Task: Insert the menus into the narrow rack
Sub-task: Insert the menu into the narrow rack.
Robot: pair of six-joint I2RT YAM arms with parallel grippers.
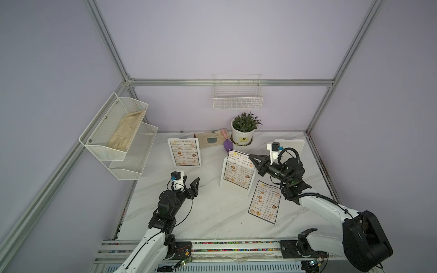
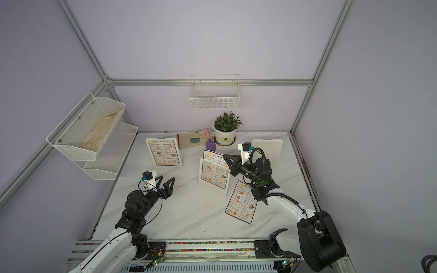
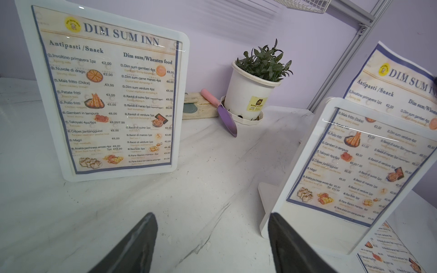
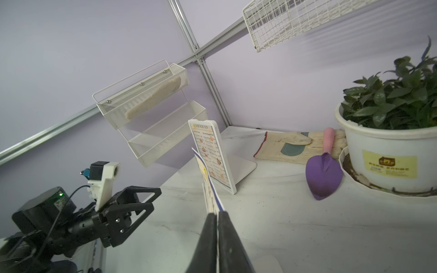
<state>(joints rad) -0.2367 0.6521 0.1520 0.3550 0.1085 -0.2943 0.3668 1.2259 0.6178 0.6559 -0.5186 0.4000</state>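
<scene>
Above the marble surface [image 1: 201,217], the right hand [image 1: 251,156] pinches a partly inserted menu [image 1: 237,156], two o'clock from the open left hand [image 1: 191,180].

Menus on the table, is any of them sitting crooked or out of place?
Yes. The middle menu is only partly in its stand. Its heading sticks out above the top, pinched by the right gripper. Another menu lies loose and flat on the table beside that stand.

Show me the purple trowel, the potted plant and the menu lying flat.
purple trowel [image 3: 228,120]: left wrist view, on the blade.
potted plant [image 1: 236,134]: in a top view, on the white pot wall.
flat menu [image 1: 265,202]: in a top view, mid-sheet.
</scene>
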